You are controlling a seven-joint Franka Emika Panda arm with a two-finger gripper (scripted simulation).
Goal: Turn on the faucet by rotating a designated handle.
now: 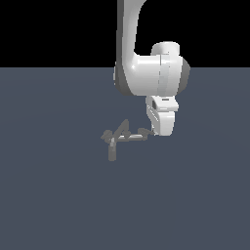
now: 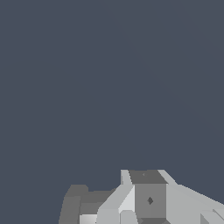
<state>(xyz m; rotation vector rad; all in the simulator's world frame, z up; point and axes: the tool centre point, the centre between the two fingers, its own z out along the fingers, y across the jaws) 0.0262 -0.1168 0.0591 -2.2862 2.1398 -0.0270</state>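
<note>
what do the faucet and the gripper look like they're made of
The faucet looks like dull grey metal with a matte finish: flat grey rods with barely any shine, though in a render it could be anything grey. Its handle reads the same. The gripper looks like smooth white plastic or painted casing with a soft, satin sheen. The floor is flat, untextured blue-grey.

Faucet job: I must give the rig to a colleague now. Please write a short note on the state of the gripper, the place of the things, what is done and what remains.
Gripper: lowered to about the height of the level rod, at the exterior view's right end of the faucet; whether it is open or shut cannot be told from either view.
Handle: a slim rod lying nearly level, its tip right at the gripper; contact looks likely but is not certain.
Done: the approach to the handle.
Left: whether the handle has turned at all cannot be told; rotate it to turn the faucet on.
</note>
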